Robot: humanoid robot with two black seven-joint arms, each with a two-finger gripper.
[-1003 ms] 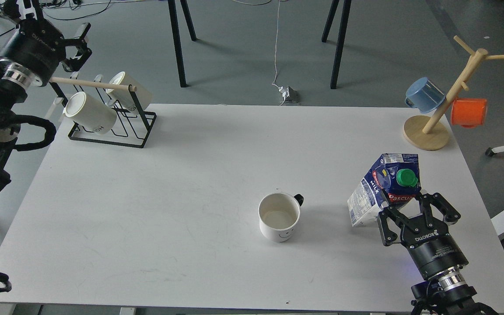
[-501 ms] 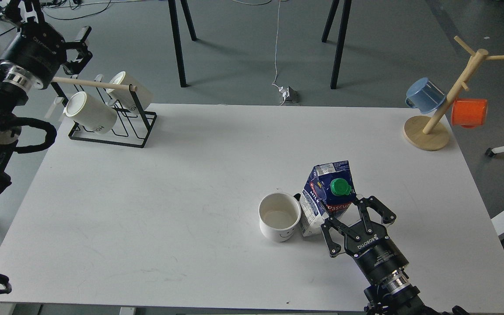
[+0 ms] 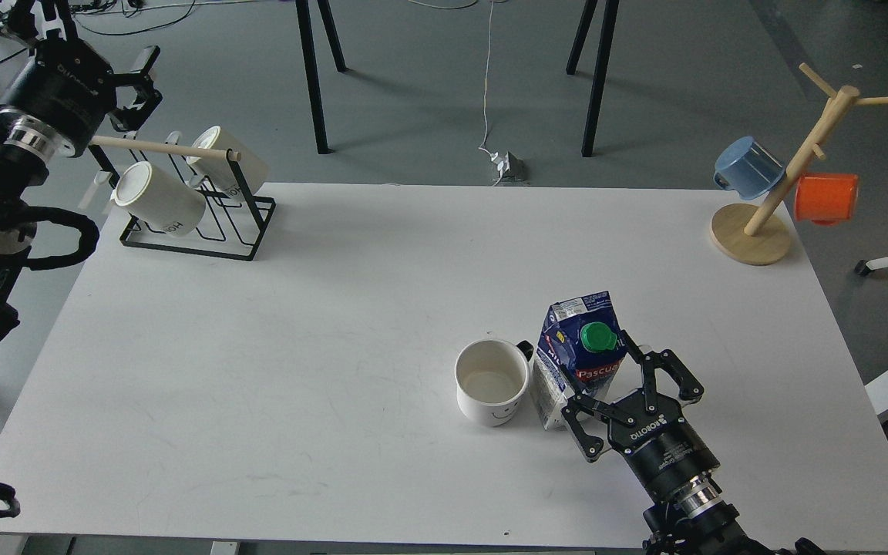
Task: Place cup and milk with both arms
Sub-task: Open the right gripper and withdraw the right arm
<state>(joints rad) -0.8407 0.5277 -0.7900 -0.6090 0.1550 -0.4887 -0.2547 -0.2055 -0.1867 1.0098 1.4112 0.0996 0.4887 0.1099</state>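
- Now the milk (image 3: 583,351) stands on the white bench (image 3: 336,324), just to the right of the cup (image 3: 492,381), with its lower edge close against the cup's black handle; whether they touch cannot be told.
- Its green cap faces up and toward the camera, the red "Pascual" label below it, and the carton leans a little.
- The cup sits upright with its mouth open, smiley face toward the near edge of the bench.
- The right gripper (image 3: 617,385) comes in from the near side of the milk; its fingers are spread on either side of the carton's lower part, and whether they press on it cannot be told.
- The left gripper (image 3: 132,81) is far to the left of the milk, beyond the far left corner of the bench, above a black wire rack (image 3: 205,223) with two cream mugs; it holds nothing visible, and its fingers are wide open.
- Far behind and right of the milk, a wooden mug tree (image 3: 783,177) carries a blue cup (image 3: 748,166) and an orange cup (image 3: 825,198).
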